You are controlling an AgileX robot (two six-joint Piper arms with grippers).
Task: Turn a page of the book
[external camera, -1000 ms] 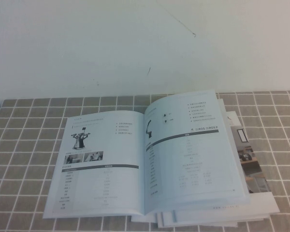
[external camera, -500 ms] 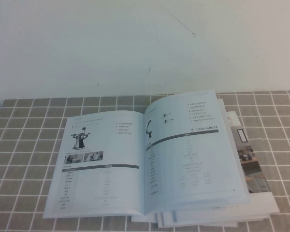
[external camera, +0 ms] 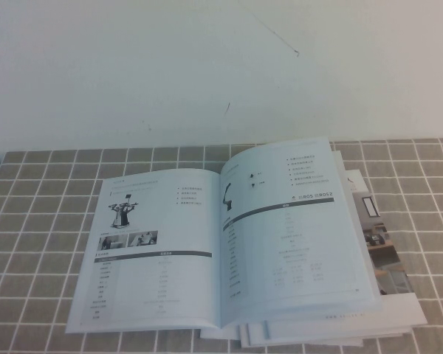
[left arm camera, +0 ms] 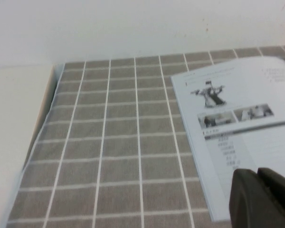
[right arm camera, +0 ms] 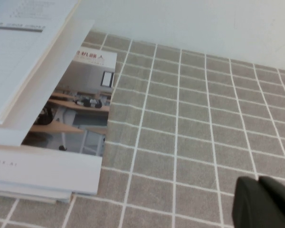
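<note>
The book (external camera: 229, 243) lies open on the tiled cloth (external camera: 44, 221), its right-hand page (external camera: 288, 236) curling up; the left gripper (left arm camera: 261, 197), jaws together, hovers at its near left corner; the right gripper (right arm camera: 263, 202), also closed, hangs over bare cloth beside the booklets (right arm camera: 61, 142) underneath.

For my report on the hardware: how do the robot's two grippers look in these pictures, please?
Little shows. The left gripper appears only as dark, matte black, rounded finger blocks in its wrist view, beside the large glossy white open book. The right gripper looks the same, over the grey white-lined checked tablecloth. No cables, markings or arm links are visible; the high view shows neither.
</note>
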